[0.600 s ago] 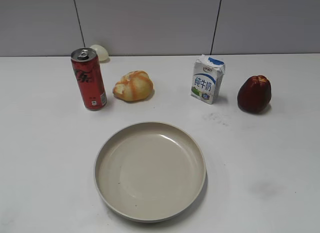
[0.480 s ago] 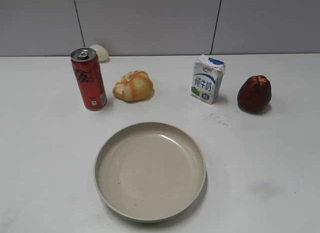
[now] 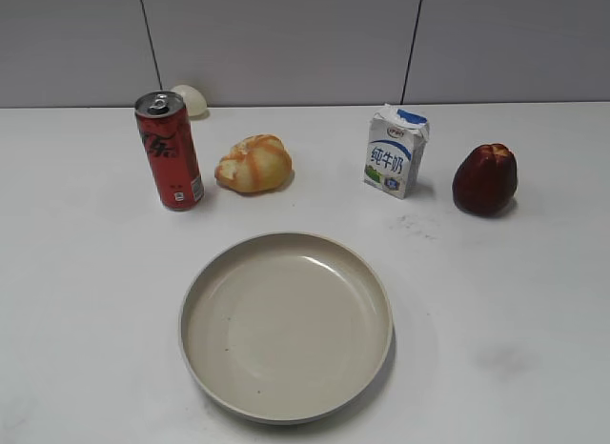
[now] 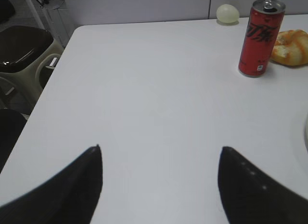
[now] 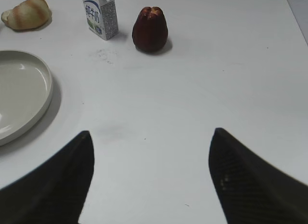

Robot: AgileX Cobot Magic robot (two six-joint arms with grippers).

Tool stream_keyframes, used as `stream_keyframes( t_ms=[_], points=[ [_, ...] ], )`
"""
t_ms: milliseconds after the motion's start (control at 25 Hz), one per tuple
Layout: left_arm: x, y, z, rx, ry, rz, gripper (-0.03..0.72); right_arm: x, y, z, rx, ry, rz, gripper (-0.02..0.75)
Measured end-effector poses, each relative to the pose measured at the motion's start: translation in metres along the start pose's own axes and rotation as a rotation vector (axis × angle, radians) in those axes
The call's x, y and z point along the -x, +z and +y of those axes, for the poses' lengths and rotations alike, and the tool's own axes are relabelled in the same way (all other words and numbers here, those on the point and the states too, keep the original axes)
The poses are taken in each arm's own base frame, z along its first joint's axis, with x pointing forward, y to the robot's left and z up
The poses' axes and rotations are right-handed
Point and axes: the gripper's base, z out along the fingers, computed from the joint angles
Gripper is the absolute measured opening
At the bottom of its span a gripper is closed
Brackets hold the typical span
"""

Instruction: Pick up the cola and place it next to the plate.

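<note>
The cola (image 3: 170, 151), a tall slim red can with a silver top, stands upright at the back left of the white table; it also shows in the left wrist view (image 4: 260, 37) at the upper right. The plate (image 3: 286, 406), a wide beige dish, lies empty at the front middle, and its rim shows in the right wrist view (image 5: 45, 96). My left gripper (image 4: 160, 152) is open and empty, well short of the cola and to its left. My right gripper (image 5: 150, 135) is open and empty over bare table right of the plate. Neither gripper shows in the exterior view.
A bread roll (image 3: 254, 164) lies right of the cola. A white-and-blue milk carton (image 3: 396, 151) and a dark red fruit (image 3: 484, 179) stand at the back right. A pale egg-shaped thing (image 3: 190, 100) sits behind the cola. Dark chairs (image 4: 21, 51) stand beyond the table's left edge.
</note>
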Motion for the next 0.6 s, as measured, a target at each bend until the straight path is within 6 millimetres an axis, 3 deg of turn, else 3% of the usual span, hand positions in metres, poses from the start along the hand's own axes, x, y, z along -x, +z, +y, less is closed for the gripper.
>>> stream_keyframes(
  t_ms=[600],
  points=[
    [0.0028,0.0053,0.0002,-0.006,-0.002,0.036,0.561,0.0000,0.0000,0.0000,0.000,0.000,0.000,0.594]
  ],
)
